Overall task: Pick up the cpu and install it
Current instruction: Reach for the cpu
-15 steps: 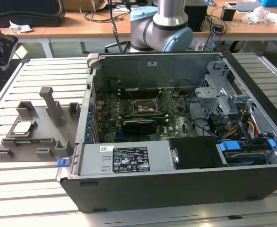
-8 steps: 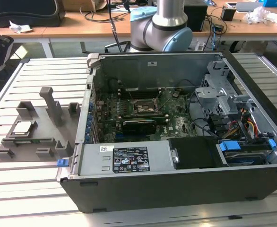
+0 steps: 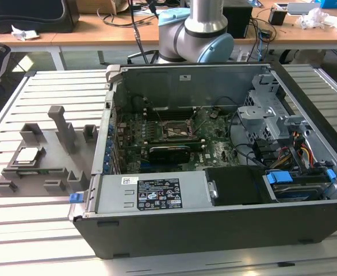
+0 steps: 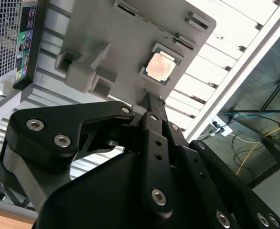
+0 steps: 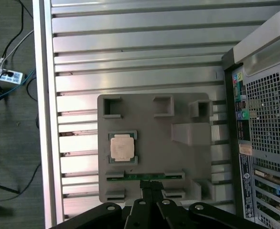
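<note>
The cpu (image 3: 29,154) is seen lying flat, metal top upward, in a square recess of a grey tray (image 3: 53,172), and nothing is touching it. The tray is laid on a slatted metal desk (image 3: 36,221), just beside an open computer case (image 3: 214,227), on the exterior view's left of that case. Inside the case a green circuit board (image 3: 214,150) is exposed, with a black square socket (image 3: 177,131) near its middle; the socket is seen without a chip in it. The arm (image 3: 197,29) is seen behind the far wall of the case in the exterior view. In both wrist views the cpu (image 5: 123,147) (image 4: 160,67) is shown ahead of the gripper (image 5: 149,182) (image 4: 148,98), whose tips are lined up with the tray's edge (image 5: 178,157) and kept apart from the chip. The fingers (image 5: 144,188) are clenched together, and nothing is held between them. The perforated rear panel of the case (image 5: 266,119) is seen beside the tray in the first wrist view.
</note>
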`<state>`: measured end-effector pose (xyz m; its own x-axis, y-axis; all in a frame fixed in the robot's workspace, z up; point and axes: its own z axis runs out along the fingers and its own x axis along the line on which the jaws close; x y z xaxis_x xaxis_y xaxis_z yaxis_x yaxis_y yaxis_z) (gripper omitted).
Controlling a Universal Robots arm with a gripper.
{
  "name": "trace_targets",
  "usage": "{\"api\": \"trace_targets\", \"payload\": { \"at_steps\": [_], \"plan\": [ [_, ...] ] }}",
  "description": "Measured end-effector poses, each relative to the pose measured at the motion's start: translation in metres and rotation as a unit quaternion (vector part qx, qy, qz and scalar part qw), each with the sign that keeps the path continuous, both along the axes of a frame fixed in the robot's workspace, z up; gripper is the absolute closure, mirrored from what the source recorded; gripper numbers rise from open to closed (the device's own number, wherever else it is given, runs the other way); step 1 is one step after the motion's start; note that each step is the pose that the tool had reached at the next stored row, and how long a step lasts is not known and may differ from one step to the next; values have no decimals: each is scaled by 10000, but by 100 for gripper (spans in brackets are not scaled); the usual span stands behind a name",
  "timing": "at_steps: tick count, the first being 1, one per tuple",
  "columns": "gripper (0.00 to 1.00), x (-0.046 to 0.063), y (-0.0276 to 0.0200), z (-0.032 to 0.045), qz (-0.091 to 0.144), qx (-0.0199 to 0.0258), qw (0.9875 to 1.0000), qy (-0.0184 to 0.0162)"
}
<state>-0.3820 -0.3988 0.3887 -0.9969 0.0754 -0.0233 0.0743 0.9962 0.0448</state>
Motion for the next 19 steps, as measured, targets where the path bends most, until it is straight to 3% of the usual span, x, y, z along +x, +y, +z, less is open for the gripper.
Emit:
{"api": "trace_targets", "payload": {
  "at_steps": [4,8,12,19],
  "plan": [
    [89,-89,34,-4,1,-8,10000,-1],
    [89,-194,111,-7,2,-47,10000,0],
    [89,-315,127,-11,5,-50,10000,-1],
    [89,-323,127,-11,5,-51,10000,0]
  ]
}}
